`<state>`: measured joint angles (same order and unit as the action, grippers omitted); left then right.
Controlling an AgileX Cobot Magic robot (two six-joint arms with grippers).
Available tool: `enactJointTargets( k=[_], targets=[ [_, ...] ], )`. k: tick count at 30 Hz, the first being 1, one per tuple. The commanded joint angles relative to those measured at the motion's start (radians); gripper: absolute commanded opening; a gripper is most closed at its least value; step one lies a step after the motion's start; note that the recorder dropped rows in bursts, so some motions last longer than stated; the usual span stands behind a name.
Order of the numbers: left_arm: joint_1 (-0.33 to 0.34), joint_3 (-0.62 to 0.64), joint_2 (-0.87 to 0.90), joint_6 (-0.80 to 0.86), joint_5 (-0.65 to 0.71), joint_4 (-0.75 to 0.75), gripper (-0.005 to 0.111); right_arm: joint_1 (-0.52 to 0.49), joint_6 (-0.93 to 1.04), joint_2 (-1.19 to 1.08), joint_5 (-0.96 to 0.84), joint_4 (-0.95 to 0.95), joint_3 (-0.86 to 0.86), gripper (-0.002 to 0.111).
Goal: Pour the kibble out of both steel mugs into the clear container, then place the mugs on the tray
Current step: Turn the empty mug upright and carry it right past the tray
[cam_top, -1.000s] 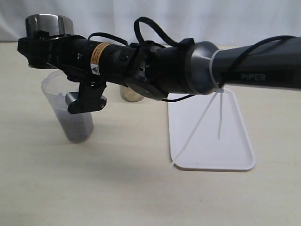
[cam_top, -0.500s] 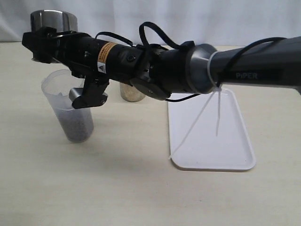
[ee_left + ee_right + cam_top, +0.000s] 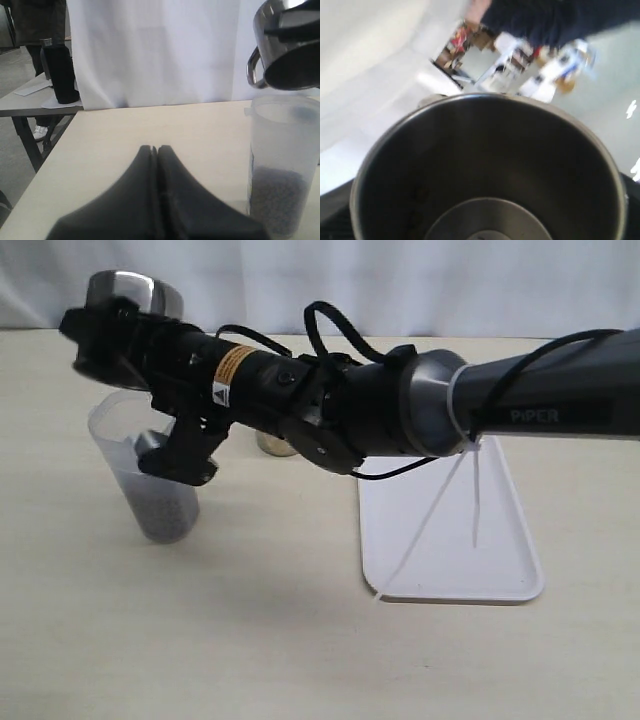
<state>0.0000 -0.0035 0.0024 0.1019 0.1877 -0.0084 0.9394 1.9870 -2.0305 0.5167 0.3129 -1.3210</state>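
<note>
Shifted slightly toward the tray since a second before, the right gripper clamped an empty steel mug above the clear container — the left gripper had its fingers pressed together.

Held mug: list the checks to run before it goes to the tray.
1. Held mug emptied: ok, the right wrist view shows bare steel inside and no pellets.
2. Right gripper grip: ok, it is clamped on the mug above the clear container.
3. Container upright, kibble inside: ok.
4. Tray landing spot: ok, the near part shows bare white; the arm hides the far end.
5. Second mug poured: cannot tell, it is mostly hidden behind the arm.
6. Left gripper out of the way: ok, shut, holding nothing, apart from the container.
</note>
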Motion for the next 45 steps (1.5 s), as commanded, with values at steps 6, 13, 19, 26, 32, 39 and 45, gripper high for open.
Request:
enactJointTargets(
  k=[6, 13, 19, 26, 32, 39, 45],
  targets=[
    [-0.001, 0.003, -0.002, -0.001, -0.008, -0.003, 0.0, 0.016, -0.387, 0.138, 0.223, -0.776, 0.073, 0.005],
    [-0.001, 0.003, -0.002, -0.001, -0.004, -0.003, 0.0, -0.101, -0.783, 0.298, -0.082, -0.763, 0.203, 0.005],
    [-0.001, 0.003, -0.002, -0.001, -0.003, -0.003, 0.0, -0.314, -1.42, 0.35, -0.084, -0.283, 0.404, 0.005],
    [-0.001, 0.003, -0.002, -0.001, -0.003, -0.003, 0.0, -0.699, -2.127, 0.35, 0.247, 0.332, 0.567, 0.005],
    [-0.001, 0.003, -0.002, -0.001, -0.003, -0.003, 0.0, -0.889, -2.138, 0.341, 0.25, 0.408, 0.655, 0.005],
    [-0.001, 0.003, -0.002, -0.001, -0.007, -0.003, 0.0, -1.046, -2.101, 0.235, 0.388, 0.414, 0.74, 0.005],
    [-0.001, 0.003, -0.002, -0.001, -0.007, -0.003, 0.0, -1.127, -2.101, 0.08, 0.463, 0.414, 0.746, 0.005]
  ],
)
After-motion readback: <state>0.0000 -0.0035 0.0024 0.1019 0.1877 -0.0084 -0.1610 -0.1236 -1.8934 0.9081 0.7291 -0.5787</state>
